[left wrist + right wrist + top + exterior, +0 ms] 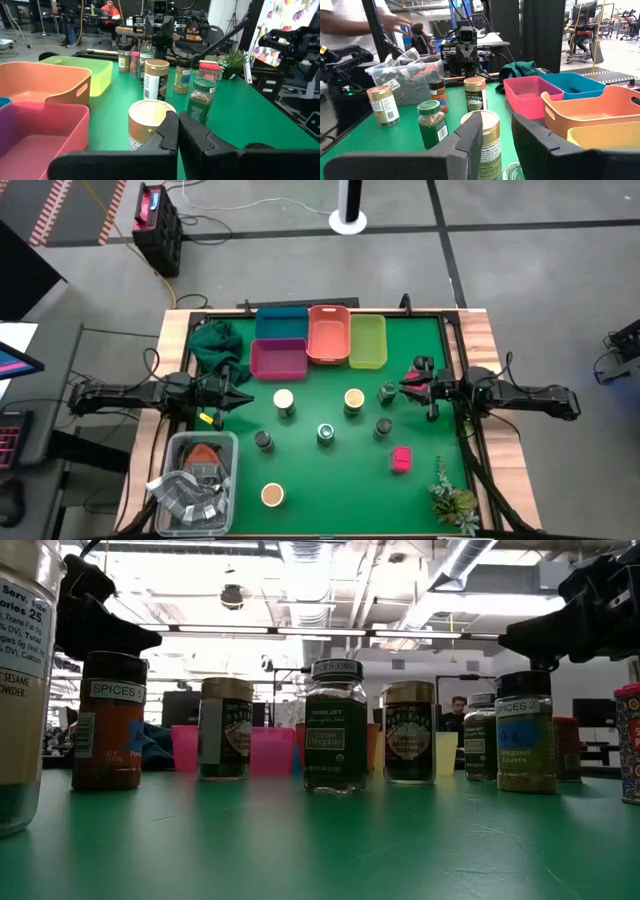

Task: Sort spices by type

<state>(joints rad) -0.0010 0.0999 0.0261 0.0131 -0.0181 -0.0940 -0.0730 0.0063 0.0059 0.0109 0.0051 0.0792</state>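
We see our left gripper closed and empty at the frame's left, beside the magenta plastic tray. Our right gripper, partly open and empty, hovers right of centre near a green-lidded round spice jar.

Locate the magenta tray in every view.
High view: magenta tray, back of table, left of centre.
Low view: behind the jars, left of centre.
Left wrist view: nearest tray.
Right wrist view: beyond the orange tray.
Shared landmark: orange tray beside it.
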